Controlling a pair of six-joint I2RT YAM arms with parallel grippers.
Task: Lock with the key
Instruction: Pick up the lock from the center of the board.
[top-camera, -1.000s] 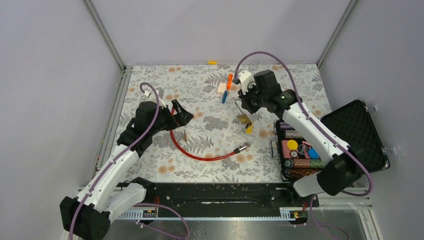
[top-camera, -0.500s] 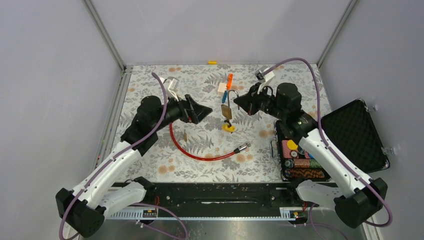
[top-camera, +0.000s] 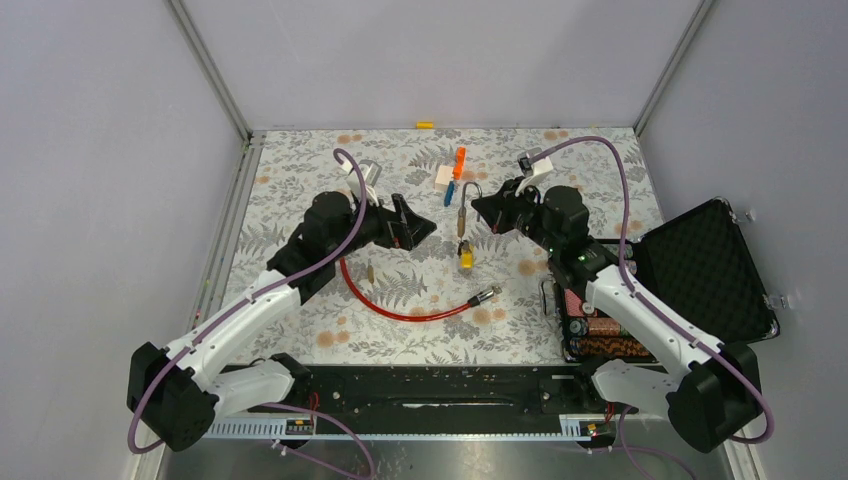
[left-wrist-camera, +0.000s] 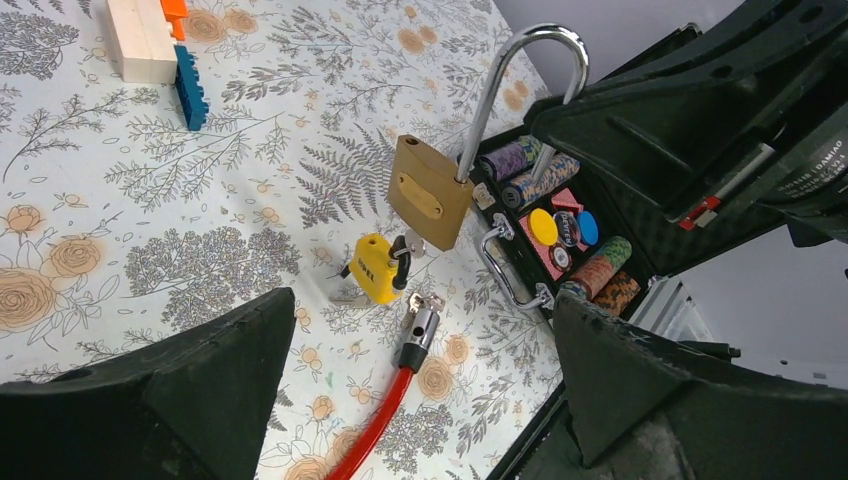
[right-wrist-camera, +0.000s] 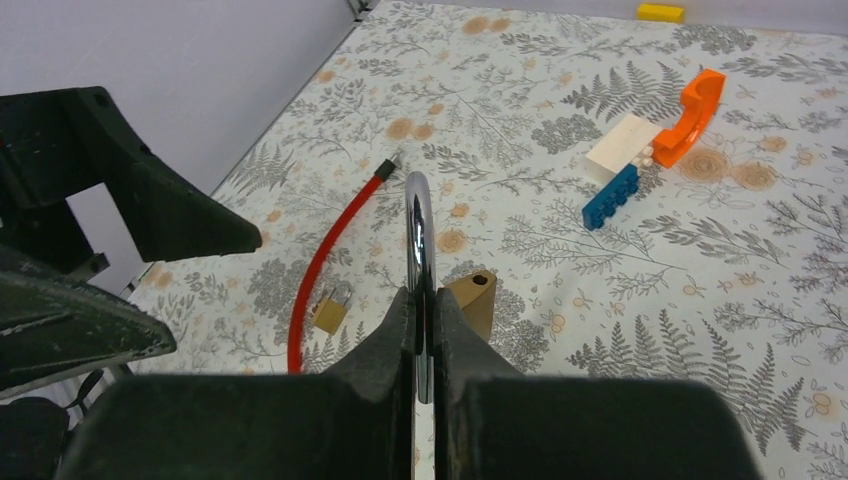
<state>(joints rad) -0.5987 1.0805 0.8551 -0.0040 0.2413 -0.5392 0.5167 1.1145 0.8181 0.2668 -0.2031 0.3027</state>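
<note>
The right jaws are pinched shut on the steel shackle (right-wrist-camera: 420, 215) of the brass padlock (left-wrist-camera: 430, 192). The left jaws stand wide apart and hold nothing; in the left wrist view their black wedge-shaped fingers (left-wrist-camera: 180, 380) frame the padlock from either side.

Both arms reach toward the middle of the surface (top-camera: 300, 180). The left arm (top-camera: 240, 320) stretches from the near left corner and the right arm (top-camera: 640, 310) is bent at the elbow. Their wrists face each other with the padlock between them.

The padlock hangs tilted above the floral cloth. Its smooth curved shackle is open, with one end free of the body. Just below it is the key (left-wrist-camera: 375, 268) with its yellow plastic head. Whether its blade sits in the keyhole cannot be made out.

In the right wrist view the jaws hide most of the padlock, and only one brass corner shows.

A glossy red cable (top-camera: 385, 305) with a metal end curves across the surface, with a small second padlock (right-wrist-camera: 328, 312) just beside it. At the right lies an open black case (top-camera: 720, 270) with a foam-lined lid, holding striped chips.
</note>
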